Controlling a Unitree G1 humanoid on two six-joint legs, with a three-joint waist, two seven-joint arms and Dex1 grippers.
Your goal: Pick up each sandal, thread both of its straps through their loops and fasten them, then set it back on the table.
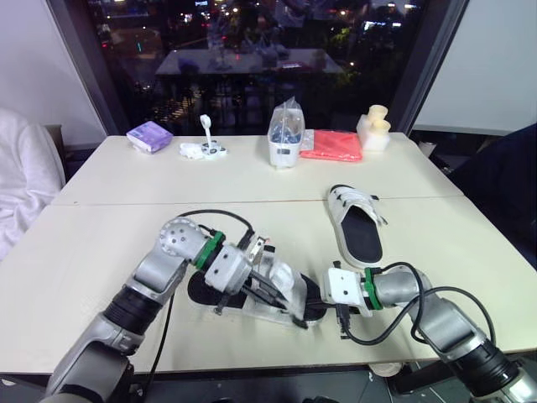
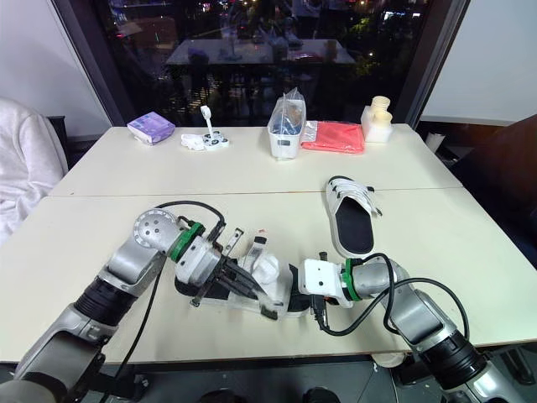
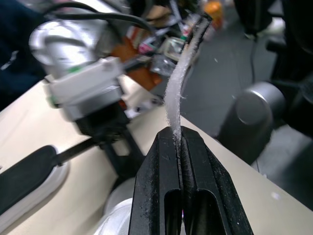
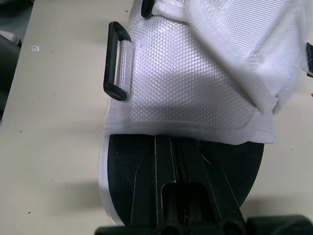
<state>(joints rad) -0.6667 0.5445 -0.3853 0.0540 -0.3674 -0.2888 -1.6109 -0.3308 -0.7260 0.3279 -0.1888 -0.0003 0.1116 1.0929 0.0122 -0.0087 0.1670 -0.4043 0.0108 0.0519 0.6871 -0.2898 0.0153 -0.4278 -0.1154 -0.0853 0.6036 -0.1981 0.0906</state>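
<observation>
Pinching side – left gripper (image 3: 178,139): fingers pressed together on a white strap (image 3: 176,93).
Right gripper (image 4: 178,142): fingers together, lying over the black sole (image 4: 124,171).
Near sandal (image 1: 281,284): on table (image 1: 84,252), between the grippers.
Second sandal (image 1: 359,228): farther back – right side.

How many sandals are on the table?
2. One sandal lies at the front edge of the table, its strap pinched in the left gripper; the other sandal lies farther back on the robot's right.
</observation>
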